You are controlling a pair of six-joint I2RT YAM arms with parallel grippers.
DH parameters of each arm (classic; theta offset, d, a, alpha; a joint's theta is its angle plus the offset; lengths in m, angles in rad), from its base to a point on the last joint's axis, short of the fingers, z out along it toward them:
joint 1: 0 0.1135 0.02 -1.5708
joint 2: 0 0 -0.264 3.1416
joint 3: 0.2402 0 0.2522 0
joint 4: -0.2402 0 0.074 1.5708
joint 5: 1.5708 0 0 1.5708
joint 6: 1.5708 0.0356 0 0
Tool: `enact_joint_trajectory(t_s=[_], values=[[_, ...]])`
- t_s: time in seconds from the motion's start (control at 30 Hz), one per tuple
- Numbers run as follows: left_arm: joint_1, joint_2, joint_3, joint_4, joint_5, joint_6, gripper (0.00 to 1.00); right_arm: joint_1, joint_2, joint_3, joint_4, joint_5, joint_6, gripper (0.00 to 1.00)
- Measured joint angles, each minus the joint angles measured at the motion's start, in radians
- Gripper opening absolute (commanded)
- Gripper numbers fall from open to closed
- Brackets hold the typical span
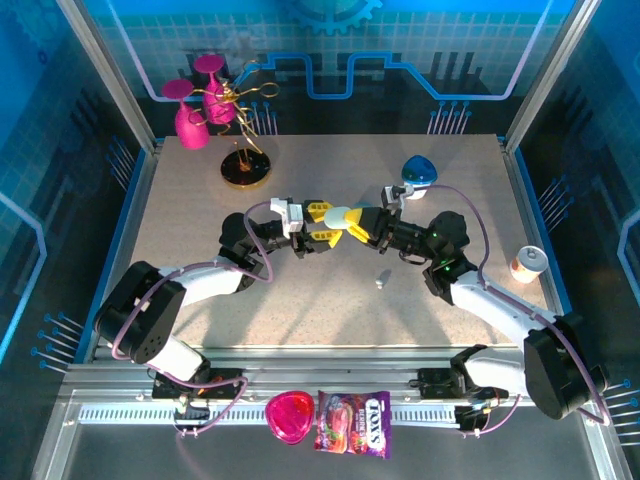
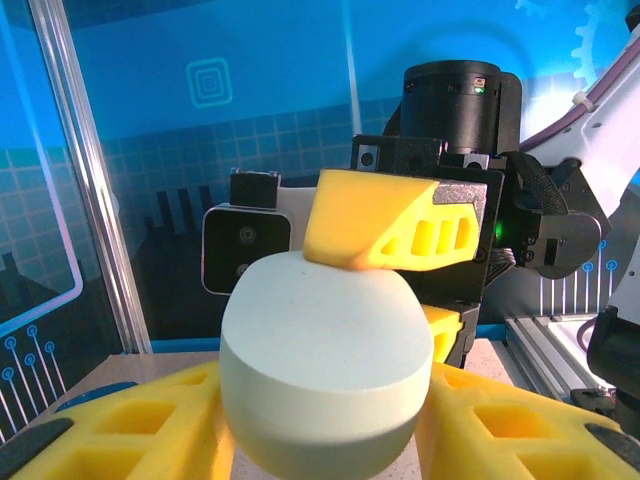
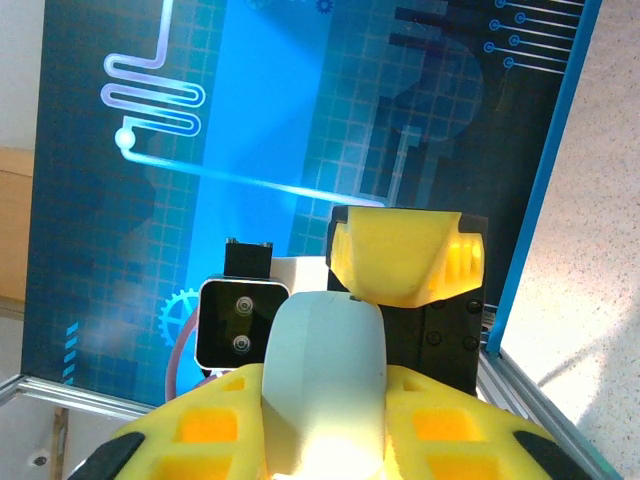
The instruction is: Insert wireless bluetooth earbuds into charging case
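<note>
Above the tabletop (image 1: pixel 190 210), the left fingers (image 2: pixel 120 425) and right fingers (image 3: pixel 450 425) both clench the pale charging case (image 1: pixel 340 217), held aloft between them. One earbud (image 1: pixel 381 279) lies nearby on the tabletop.

A: What colour is the small rounded plastic case (image 2: pixel 325 360)?
B: Very pale blue, almost white.
A: And the left pincer (image 1: pixel 326 224) and right pincer (image 1: pixel 350 224)?
B: Both have yellow fingers (image 2: pixel 380 225).
A: The flat worktop (image 1: pixel 200 200)?
B: Sandy, with tiny specks.
A: The walls (image 1: pixel 330 40)?
B: Blue, with a grid of squares and bright lines.
A: The two plastic goblets (image 1: pixel 190 125)?
B: Hot pink.
</note>
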Motion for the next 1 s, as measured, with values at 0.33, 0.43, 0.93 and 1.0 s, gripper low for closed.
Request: enact_joint_trajectory(t_s=[0.33,0.43,0.93,1.0], values=[[0.003,0.0,0.0,-0.002,0.0,-0.018,0.33,0.0,0.002,0.009,-0.008,0.0,-0.002,0.17],[0.003,0.0,0.0,-0.002,0.0,-0.018,0.3,0.0,0.002,0.01,-0.011,0.0,-0.003,0.3],[0.005,-0.087,-0.003,-0.171,0.018,-0.026,0.28,-0.035,-0.202,0.114,-0.507,0.082,-0.417,0.92],[0.008,-0.116,-0.009,-0.213,0.018,-0.033,0.28,-0.035,-0.24,0.173,-0.644,0.116,-0.548,0.93]])
